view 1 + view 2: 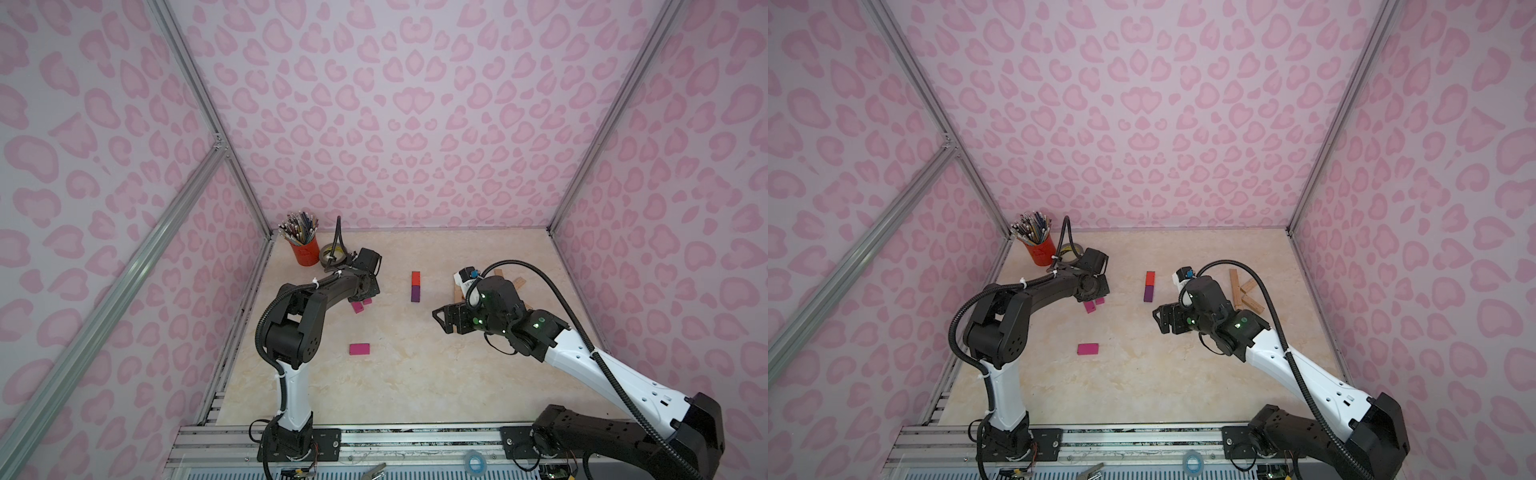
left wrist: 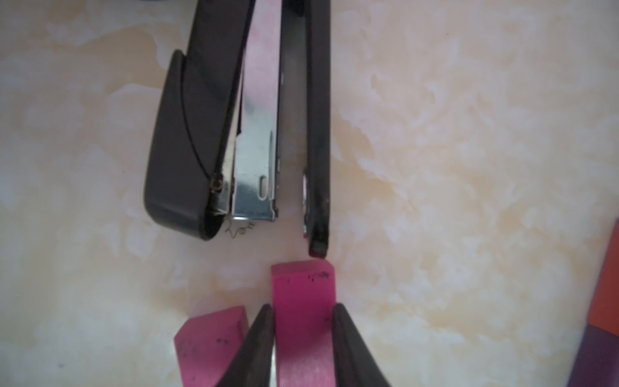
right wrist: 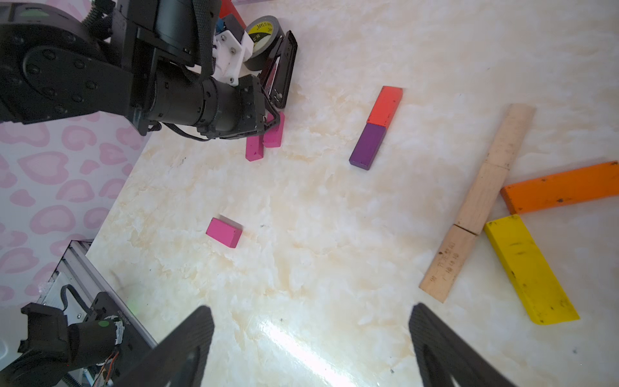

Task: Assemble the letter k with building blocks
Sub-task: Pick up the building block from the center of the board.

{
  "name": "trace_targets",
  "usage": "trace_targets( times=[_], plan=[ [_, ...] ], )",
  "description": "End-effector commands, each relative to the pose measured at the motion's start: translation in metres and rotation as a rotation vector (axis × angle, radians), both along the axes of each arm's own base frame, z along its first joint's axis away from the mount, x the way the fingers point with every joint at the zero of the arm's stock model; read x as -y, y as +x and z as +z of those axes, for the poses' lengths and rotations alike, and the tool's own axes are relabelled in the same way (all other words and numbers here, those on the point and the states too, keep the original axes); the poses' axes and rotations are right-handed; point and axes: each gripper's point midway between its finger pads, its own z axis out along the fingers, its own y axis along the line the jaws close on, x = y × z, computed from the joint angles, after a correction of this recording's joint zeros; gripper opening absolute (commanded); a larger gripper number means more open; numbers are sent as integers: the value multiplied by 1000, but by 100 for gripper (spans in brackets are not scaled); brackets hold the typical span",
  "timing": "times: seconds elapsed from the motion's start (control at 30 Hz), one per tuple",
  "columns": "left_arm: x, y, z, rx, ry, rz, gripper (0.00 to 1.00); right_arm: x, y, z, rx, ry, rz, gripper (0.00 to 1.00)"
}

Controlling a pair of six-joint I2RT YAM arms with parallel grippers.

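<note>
My left gripper [image 2: 303, 310] is part open around a magenta building block [image 2: 303, 284], one finger beside each long side, on the table's left. A second pink block [image 2: 207, 345] lies right beside it. The pair shows under the left arm in both top views [image 1: 358, 306] [image 1: 1089, 306]. Another magenta block [image 1: 359, 349] lies alone nearer the front. A red block [image 1: 415, 277] and a purple block [image 1: 415, 293] lie end to end mid-table. Plain wood blocks [image 3: 482, 197] in a row meet an orange block [image 3: 562, 189] and a yellow block [image 3: 529, 268] at the right. My right gripper [image 3: 310, 308] hangs open, holding nothing.
A black stapler [image 2: 187, 134] lies just beyond the block between my left fingers, its tip almost touching it. A red cup of pencils [image 1: 305, 251] and a tape roll [image 1: 330, 252] stand in the back left corner. Pink patterned walls enclose the table; a metal rail [image 1: 374, 440] runs along the front.
</note>
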Motion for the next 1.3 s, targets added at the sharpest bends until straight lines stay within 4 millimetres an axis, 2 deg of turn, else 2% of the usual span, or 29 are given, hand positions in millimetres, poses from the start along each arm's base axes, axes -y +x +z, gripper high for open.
trace_targets(
  times=[0.0,0.27,0.43,0.57,0.73,0.9,1.07,1.27],
  plan=[
    [-2,-6,-9,-36,19,-13,33,0,1,0,7,2,-3,92],
    [0,-8,-15,-52,28,-27,38,2,1,0,8,-2,-13,92],
    [3,-10,-11,-47,31,-37,26,5,2,2,14,-5,-26,92],
    [14,-10,10,-5,1,-51,18,10,5,2,20,-16,-59,92],
    [42,-28,46,58,-55,-86,17,20,10,1,28,-37,-127,92],
    [79,-59,63,79,-80,-159,17,28,12,2,40,-47,-165,92],
    [115,-86,59,63,-85,-233,17,43,12,2,57,-52,-227,92],
    [144,-89,44,40,-74,-288,18,54,9,7,69,-25,-266,92]
  ],
)
